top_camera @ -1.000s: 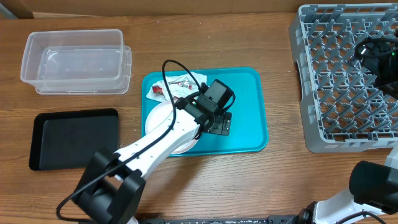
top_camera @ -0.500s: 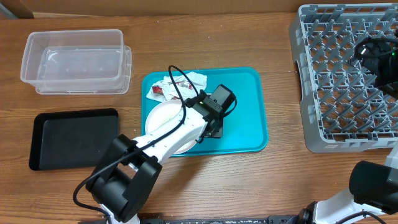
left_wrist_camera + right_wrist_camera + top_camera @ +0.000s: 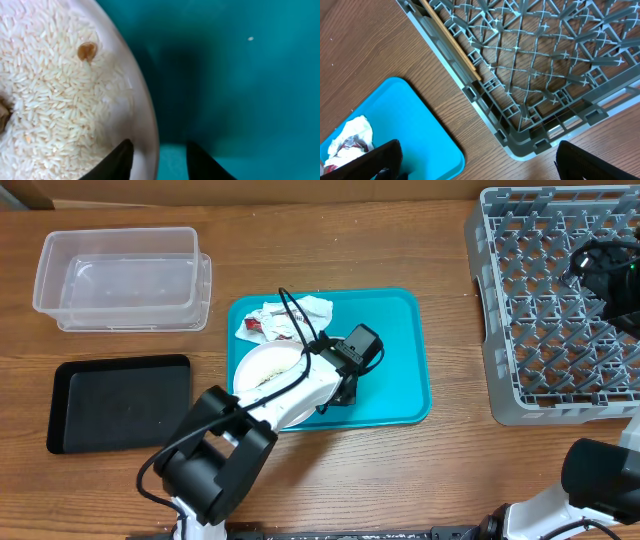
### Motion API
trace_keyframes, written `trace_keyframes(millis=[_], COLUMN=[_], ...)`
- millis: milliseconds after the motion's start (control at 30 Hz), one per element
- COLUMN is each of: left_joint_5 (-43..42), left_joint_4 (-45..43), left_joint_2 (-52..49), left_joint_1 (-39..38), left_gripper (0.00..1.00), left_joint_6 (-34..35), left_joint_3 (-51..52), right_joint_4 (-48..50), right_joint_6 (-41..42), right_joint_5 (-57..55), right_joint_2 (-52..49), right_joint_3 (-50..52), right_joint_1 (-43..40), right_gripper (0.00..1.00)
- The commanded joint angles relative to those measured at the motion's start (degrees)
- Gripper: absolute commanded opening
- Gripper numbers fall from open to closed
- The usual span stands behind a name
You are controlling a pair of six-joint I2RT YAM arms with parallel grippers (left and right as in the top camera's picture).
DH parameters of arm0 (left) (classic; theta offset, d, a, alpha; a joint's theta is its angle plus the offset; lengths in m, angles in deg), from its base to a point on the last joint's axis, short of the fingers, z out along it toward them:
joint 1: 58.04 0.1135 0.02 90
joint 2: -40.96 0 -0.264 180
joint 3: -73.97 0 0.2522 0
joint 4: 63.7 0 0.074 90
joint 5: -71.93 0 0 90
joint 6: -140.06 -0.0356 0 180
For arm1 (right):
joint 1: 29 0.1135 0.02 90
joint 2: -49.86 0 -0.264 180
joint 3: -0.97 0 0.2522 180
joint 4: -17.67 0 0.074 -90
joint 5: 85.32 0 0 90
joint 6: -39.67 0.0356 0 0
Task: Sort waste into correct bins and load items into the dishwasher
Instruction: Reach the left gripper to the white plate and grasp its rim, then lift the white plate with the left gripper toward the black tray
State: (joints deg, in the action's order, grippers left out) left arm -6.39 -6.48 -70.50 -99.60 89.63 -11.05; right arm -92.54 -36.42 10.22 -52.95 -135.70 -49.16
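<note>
Now left end effector (image 3: 159, 146) straddles rim of white plate (image 3: 141, 95).

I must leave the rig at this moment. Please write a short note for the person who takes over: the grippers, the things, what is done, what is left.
Left gripper: closing, jaws astride the rim of the plate, a gap showing; the plate holds rice.
Right gripper: open, empty, above a corner of the rack.
Done: chopsticks lie in the rack.
Left: napkin and wrapper lie on the teal tray. Clear tub and black tray hold nothing. Rice to bin, plate to rack.
</note>
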Motion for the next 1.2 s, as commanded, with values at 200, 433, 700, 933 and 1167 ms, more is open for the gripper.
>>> trace_keyframes(millis=[200, 433, 700, 933, 1167], left_joint_5=[1.66, 2.32, 4.87, 5.49, 6.82], left_joint_4=[0.24, 4.20, 11.65, 17.03, 19.26], left_joint_2=[-1.99, -1.99, -1.99, -1.99, -1.99], left_joint_1=[-0.20, -0.22, -0.20, -0.20, -0.20], left_gripper=[0.31, 0.05, 0.04, 0.04, 0.04], left_joint_6=[1.62, 1.55, 1.57, 1.64, 1.84], left_joint_3=[-1.46, -5.57, -11.85, -14.36, -14.43], right_joint_4=[0.31, 0.31, 0.31, 0.31, 0.31], right_joint_6=[0.28, 0.28, 0.28, 0.28, 0.28], right_joint_5=[-0.37, -0.37, -0.37, -0.37, -0.37], right_joint_2=[0.63, 0.63, 0.63, 0.63, 0.63], right_joint_3=[-0.13, -0.13, -0.13, -0.13, -0.13], right_joint_1=[0.15, 0.15, 0.15, 0.15, 0.15], right_gripper=[1.00, 1.00, 1.00, 1.00, 1.00])
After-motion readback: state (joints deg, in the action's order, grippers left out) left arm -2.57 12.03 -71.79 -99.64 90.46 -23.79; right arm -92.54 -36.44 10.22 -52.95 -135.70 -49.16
